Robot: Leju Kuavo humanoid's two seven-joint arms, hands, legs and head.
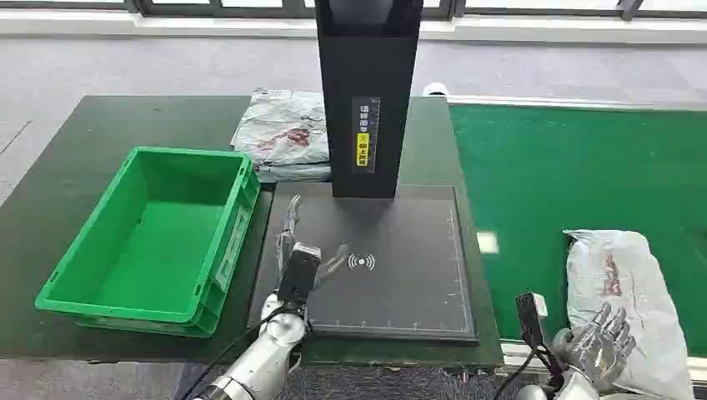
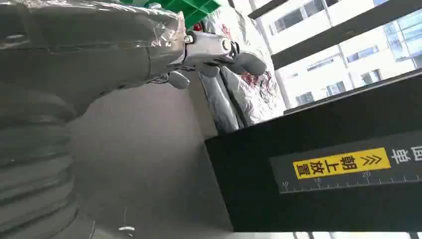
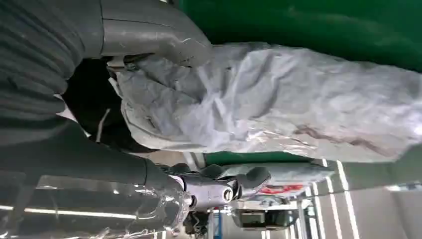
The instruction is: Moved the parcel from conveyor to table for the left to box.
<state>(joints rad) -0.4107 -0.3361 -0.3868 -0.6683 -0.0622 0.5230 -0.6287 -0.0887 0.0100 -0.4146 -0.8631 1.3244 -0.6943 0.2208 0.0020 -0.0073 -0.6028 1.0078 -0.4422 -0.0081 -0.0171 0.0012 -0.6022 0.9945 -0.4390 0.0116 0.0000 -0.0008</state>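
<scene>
Green conveyor (image 1: 575, 167) carries a grey parcel (image 1: 621, 283) at its near edge; right hand (image 1: 599, 343) rests on it, fingers spread. Left hand (image 1: 302, 250) hovers, fingers apart, over the table's scanner pad (image 1: 400, 275) beside a green box (image 1: 150, 233).

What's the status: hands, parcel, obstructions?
Left hand open over scan pad. Right hand open at parcel, parcel on conveyor. Nothing blocking.

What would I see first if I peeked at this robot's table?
Probably the bright green bin, sitting empty on the dark table's left side. Next, the tall black scanner post rising behind a flat dark pad, where the left hand hovers open. On the green conveyor to the right lies a crinkly grey parcel, with the right hand at its near end.
</scene>
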